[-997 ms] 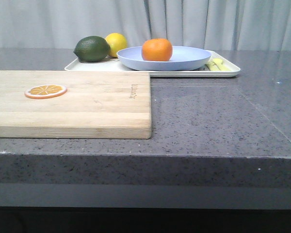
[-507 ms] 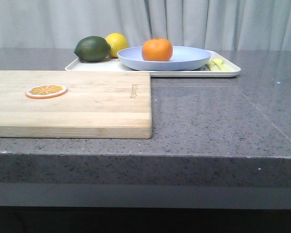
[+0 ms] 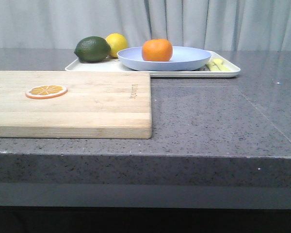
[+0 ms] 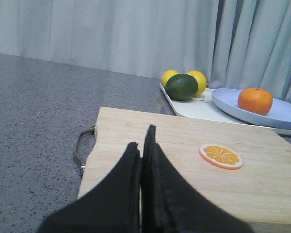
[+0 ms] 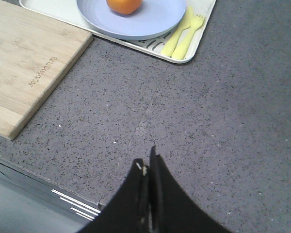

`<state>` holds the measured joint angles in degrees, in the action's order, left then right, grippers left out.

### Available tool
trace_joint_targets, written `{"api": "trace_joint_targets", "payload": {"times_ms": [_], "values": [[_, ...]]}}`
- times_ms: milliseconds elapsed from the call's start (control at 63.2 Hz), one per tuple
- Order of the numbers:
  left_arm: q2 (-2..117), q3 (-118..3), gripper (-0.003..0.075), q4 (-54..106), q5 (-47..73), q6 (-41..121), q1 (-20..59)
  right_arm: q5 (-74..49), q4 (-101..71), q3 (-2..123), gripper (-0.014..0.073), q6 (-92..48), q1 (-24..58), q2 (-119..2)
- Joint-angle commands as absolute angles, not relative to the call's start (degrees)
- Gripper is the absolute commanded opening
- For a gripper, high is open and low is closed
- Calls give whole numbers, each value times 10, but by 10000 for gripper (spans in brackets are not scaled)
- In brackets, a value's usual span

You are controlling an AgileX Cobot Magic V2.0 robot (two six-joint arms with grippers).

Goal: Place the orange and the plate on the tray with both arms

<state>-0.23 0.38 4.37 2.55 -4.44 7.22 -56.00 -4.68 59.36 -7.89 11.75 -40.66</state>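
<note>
Since the orange (image 3: 157,49) sits on the plate (image 3: 194,58) on the tray (image 3: 226,71) at the worktop's far edge, both pincers — left (image 4: 143,151), right (image 5: 146,165) — are closed, empty, near the front edge.

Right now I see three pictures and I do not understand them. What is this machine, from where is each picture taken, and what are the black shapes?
The machine is a robot with two arms. One camera looks forward over the grey table; the arms do not show there. The other two cameras sit on the wrists, so the black shapes are the robot's own grippers: the left gripper above a wooden cutting board, the right gripper above bare table. Both are closed and hold nothing.

At the back is a cream tray. On it stands a pale blue plate with an orange in it. Also on the tray are a green lime, two lemons and yellow cutlery. An orange slice lies on the board.
</note>
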Motion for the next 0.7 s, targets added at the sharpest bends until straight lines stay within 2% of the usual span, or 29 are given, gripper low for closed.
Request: {"api": "trace_joint_targets", "payload": {"times_ms": [0,681], "values": [[-13,20,-20,49,-20,-47,69,-519,-41,606,-65,-81,118,-410],[-13,20,-20,15,-23,-48,69,-519,-41,606,-65,-81,118,-410]]}}
